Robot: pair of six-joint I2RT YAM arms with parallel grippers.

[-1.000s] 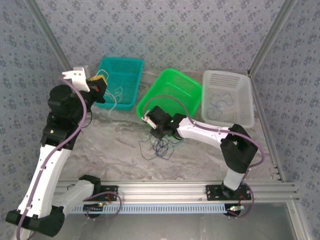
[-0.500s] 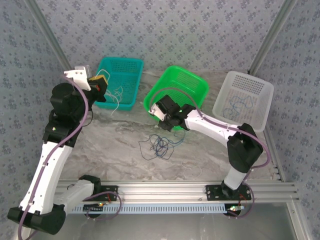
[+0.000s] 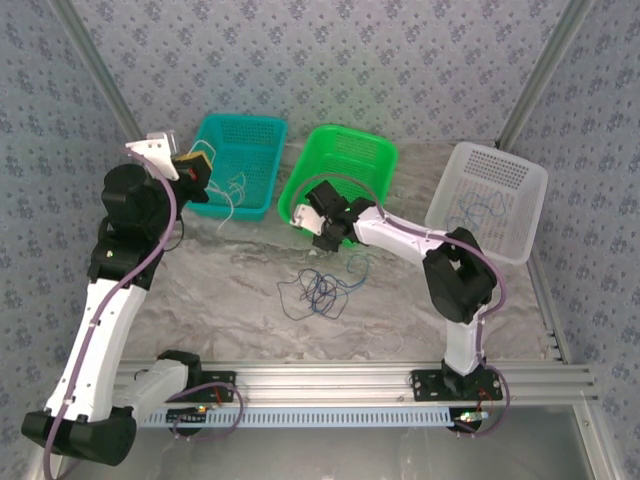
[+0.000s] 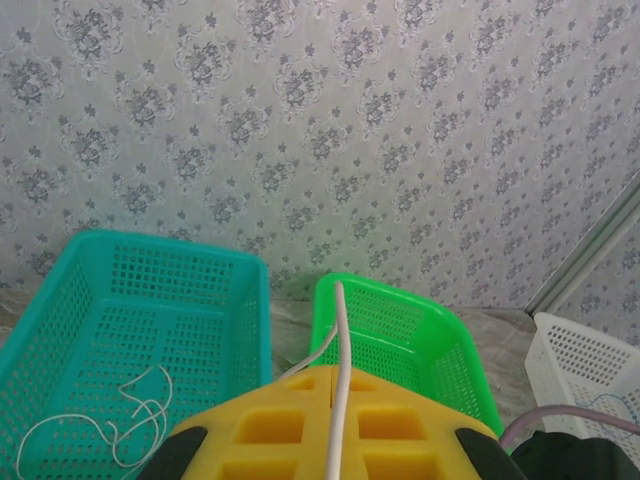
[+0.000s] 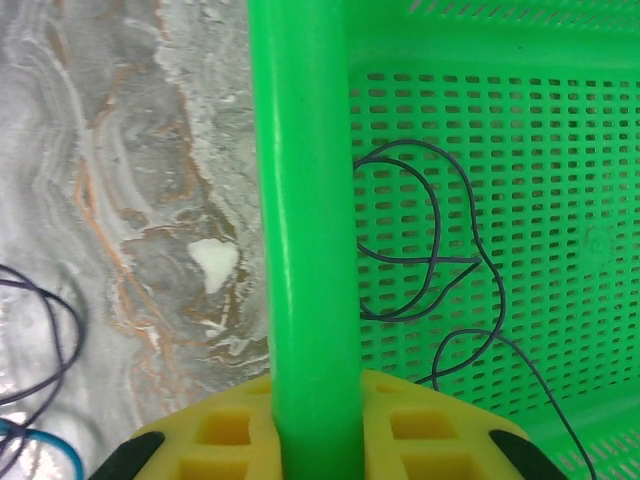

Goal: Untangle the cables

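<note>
The right fingers [image 5: 225,430] are pinching the rim of the green basket [image 5: 300,200]; the left fingers [image 4: 275,425] are pinching a whitish cable [image 4: 341,340]. The tangled cables [image 3: 320,288] are lying on the surface [image 3: 220,285]; shifting the basket slowly seems wise.

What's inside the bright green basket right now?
A thin dark cable lies looped on the mesh floor of the green basket. The right gripper clamps its rim; from above, the right arm hides the near corner, so anything there cannot be seen.
</note>
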